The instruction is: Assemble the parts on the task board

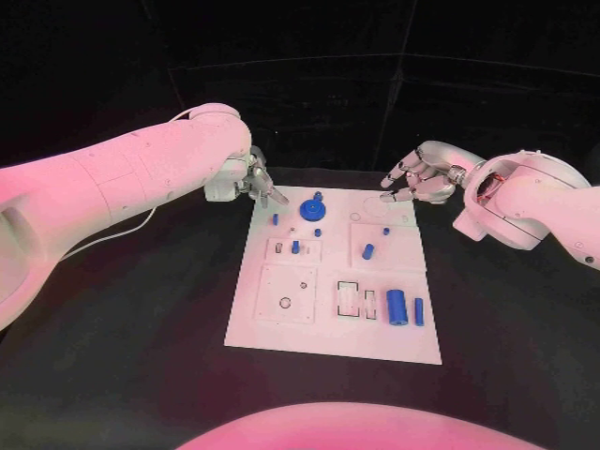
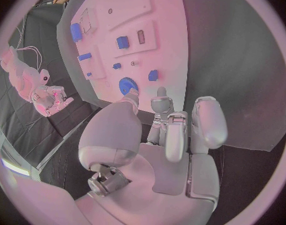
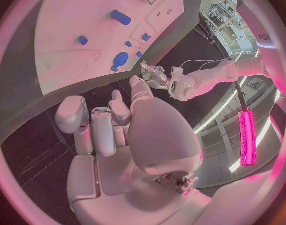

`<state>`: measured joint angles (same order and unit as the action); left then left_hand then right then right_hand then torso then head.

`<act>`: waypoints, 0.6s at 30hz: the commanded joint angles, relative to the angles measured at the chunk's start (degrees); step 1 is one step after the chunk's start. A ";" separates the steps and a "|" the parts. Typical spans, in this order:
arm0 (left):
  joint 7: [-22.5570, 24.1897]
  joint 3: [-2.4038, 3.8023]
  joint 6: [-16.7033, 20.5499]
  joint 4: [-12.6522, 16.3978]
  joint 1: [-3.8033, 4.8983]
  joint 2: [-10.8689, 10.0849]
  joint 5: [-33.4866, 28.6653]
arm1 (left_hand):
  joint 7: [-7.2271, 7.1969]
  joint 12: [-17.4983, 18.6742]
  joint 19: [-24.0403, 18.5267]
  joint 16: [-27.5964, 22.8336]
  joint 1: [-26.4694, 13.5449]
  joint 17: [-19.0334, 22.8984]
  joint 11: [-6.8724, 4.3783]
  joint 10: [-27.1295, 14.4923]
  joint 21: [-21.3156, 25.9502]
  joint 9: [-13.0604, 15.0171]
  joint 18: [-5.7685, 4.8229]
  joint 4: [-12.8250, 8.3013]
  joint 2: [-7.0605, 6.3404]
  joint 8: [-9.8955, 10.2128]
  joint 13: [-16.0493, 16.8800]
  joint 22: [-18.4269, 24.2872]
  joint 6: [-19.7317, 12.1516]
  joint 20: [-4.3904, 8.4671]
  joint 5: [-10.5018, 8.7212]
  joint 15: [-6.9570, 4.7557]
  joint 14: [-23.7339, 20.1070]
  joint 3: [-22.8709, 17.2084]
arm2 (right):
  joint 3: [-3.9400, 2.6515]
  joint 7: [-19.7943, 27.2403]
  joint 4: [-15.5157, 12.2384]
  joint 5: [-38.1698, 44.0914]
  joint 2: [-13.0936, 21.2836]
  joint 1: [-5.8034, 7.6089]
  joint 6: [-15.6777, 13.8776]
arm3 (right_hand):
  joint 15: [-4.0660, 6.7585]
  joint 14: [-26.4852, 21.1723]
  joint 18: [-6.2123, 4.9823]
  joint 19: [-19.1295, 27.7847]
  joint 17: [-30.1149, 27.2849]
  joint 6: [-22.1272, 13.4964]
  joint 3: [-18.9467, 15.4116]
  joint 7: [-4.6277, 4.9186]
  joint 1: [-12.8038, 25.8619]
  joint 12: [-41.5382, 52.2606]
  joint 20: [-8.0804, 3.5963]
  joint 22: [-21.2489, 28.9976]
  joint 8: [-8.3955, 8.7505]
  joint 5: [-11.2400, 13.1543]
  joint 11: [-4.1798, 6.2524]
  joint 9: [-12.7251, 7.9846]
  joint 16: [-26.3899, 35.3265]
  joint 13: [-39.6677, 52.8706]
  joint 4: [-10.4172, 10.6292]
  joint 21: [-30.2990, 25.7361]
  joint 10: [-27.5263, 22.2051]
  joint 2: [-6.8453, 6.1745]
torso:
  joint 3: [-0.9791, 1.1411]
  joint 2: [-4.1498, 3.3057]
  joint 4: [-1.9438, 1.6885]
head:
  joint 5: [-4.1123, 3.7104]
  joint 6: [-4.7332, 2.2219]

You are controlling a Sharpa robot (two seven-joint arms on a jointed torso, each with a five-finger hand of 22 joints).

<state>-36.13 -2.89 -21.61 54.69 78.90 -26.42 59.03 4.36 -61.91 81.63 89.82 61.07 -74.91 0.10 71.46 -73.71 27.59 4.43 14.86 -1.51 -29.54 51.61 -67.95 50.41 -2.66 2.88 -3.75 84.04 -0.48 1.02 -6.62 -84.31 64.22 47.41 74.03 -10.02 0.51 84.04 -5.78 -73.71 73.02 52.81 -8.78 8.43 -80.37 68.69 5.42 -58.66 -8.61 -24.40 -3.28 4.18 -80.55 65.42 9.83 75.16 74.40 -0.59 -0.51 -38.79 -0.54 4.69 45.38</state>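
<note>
Head view: white task board (image 1: 382,309) mid-table, blue parts scattered over it, round blue gear (image 1: 314,202) near far edge. Left hand (image 1: 253,178) just beside far-left corner, fingers loosely curled, holding nothing; right hand (image 1: 422,178) by far-right corner, likewise empty. Risk, as a judgement: knocking loose blue cylinders (image 1: 397,305) near front-right edge, or shifting the unclamped board while reaching.
</note>
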 commanded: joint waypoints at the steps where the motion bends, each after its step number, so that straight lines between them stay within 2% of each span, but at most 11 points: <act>1: 1.33 -0.14 -2.33 -1.15 -0.13 0.62 1.30 | 0.05 -0.29 0.36 0.18 0.02 -15.09 -0.02 0.43 -0.33 -0.09 0.33 0.21 0.50 -0.25 0.16 -0.19 0.52 0.12 -0.08 0.09 5.96 0.49 | -0.04 1.29 -0.10 0.75 -0.10 0.10 -1.79 | 0.47 2.55 -0.46 0.11 -0.05 -0.27 -0.27 0.02 -0.39 -0.30 -0.19 0.08 -0.24 -0.24 -0.12 -0.06 0.31 -0.10 0.21 -0.40 -0.44 -0.01 | 0.04 0.05 -0.07 | 0.06 0.08; 11: 2.22 -1.02 -3.19 -3.00 -0.76 2.17 1.51 | -0.02 -0.51 0.47 0.18 0.11 -15.09 -0.08 0.56 -0.52 -0.17 0.28 0.39 0.71 -0.36 0.38 -0.46 0.73 0.16 -0.08 0.05 5.96 0.83 | -0.04 1.55 0.03 0.58 -0.35 0.10 -1.94 | 0.47 2.55 -0.46 0.11 -0.05 -0.27 -0.27 0.02 -0.39 -0.30 -0.19 0.08 -0.24 -0.24 -0.12 -0.06 0.31 -0.10 0.21 -0.40 -0.44 -0.01 | 0.06 0.07 -0.07 | 0.07 0.12; 18: 2.36 -1.25 -3.45 -3.42 -0.89 2.52 1.52 | -0.09 -0.72 0.65 0.18 0.78 -15.09 -0.15 0.70 -0.82 -0.35 0.19 0.27 1.05 -0.42 0.55 -0.89 0.93 0.22 -0.08 -0.02 5.96 1.16 | -0.04 1.49 0.14 0.51 -0.49 0.10 -1.73 | 0.47 2.55 -0.47 0.14 -0.03 -0.30 -0.31 0.03 -0.38 -0.31 -0.19 0.15 -0.26 -0.35 -0.13 -0.06 0.31 -0.12 0.29 -0.44 -0.47 0.02 | 0.07 0.09 -0.13 | 0.13 0.22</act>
<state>-34.55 -4.13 -23.94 51.39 77.94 -23.99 59.97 4.30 -62.47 81.82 89.82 61.66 -74.91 -0.11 71.67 -74.35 27.28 4.43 15.11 -0.91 -29.75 52.10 -68.76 50.91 -2.46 2.88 -3.76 84.04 0.42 1.01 -5.73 -84.17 64.57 46.99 74.03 -11.14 0.51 84.04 -5.77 -73.70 73.03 52.81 -9.00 8.43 -80.37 68.70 5.42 -58.56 -8.61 -24.40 -3.28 4.18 -80.55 65.39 10.05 74.92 74.40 -0.59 -0.46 -38.72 -0.64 4.74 45.54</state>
